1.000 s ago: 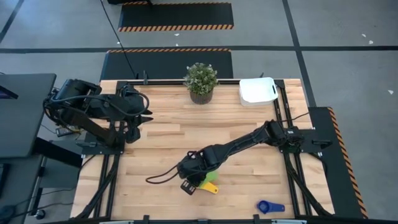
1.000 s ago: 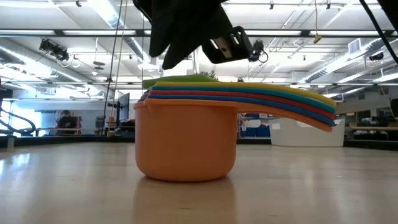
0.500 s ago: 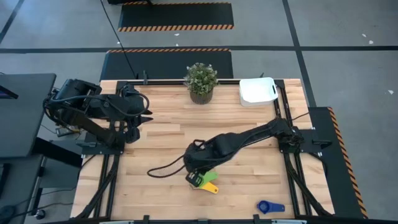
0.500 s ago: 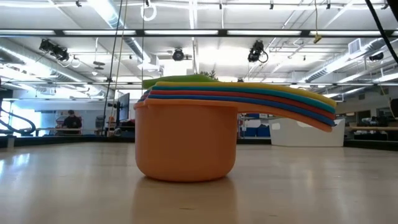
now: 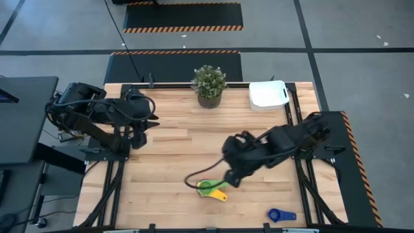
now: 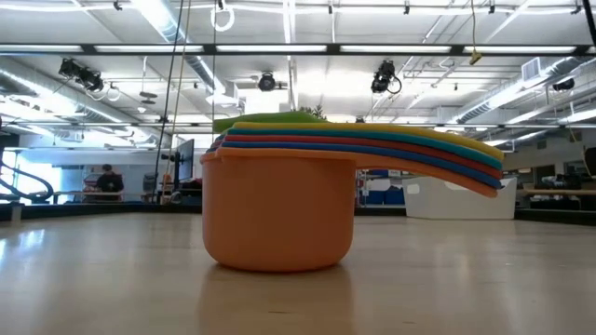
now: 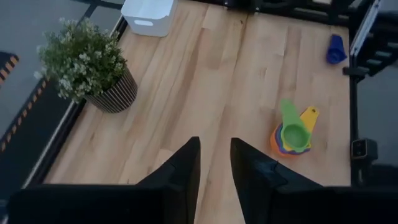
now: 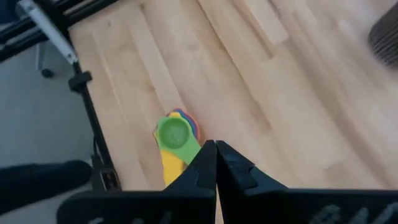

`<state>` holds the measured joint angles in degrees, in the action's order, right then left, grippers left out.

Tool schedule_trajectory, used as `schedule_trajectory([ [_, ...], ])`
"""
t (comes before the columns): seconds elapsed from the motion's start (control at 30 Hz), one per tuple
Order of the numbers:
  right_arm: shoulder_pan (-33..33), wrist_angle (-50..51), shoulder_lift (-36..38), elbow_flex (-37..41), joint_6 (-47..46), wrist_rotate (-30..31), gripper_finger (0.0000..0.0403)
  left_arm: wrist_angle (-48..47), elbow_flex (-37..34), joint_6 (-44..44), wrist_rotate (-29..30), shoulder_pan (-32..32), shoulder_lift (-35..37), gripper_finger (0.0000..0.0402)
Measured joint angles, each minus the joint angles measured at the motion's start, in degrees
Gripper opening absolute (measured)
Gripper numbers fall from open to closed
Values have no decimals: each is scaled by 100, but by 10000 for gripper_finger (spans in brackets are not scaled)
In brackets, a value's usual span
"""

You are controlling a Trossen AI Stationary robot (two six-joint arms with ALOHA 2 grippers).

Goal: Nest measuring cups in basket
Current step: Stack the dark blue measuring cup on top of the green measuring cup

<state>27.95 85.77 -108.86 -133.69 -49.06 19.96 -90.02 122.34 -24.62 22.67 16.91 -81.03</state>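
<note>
Looking straight down, the nested stack of measuring cups (image 5: 210, 189) shows only its green top and yellow handle; the low view reveals the orange cup (image 6: 277, 211) at the bottom. The right gripper (image 5: 231, 179) hangs beside the stack, fingers closed together and empty. One blue cup (image 5: 281, 215) lies apart, the basket (image 5: 268, 94) at the far edge. The left gripper (image 7: 214, 165) waits, slightly parted.

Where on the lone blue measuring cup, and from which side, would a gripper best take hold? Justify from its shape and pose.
Grip the blue cup by its short flat handle, coming straight down from above. It lies alone near the table's front edge, apart from the nested stack. The handle looks thin enough for closing fingers, probably easier than the round bowl. The right gripper is nearer.
</note>
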Motion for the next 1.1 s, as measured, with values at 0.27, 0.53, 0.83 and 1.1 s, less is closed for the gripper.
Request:
schedule_trajectory([
  [0.27,402,239,944,4,1431,157,3,71,2,-1616,-6,14,-94,95],
  [0.53,875,355,1710,4,1887,468,3,1375,2,-1052,-61,361,-816,95],
  [0.83,1273,430,2106,8,2182,552,3,3621,2,-323,-446,639,-2016,95],
  [1.1,1340,427,2254,9,2228,414,3,4478,0,-324,-493,685,-3029,95],
])
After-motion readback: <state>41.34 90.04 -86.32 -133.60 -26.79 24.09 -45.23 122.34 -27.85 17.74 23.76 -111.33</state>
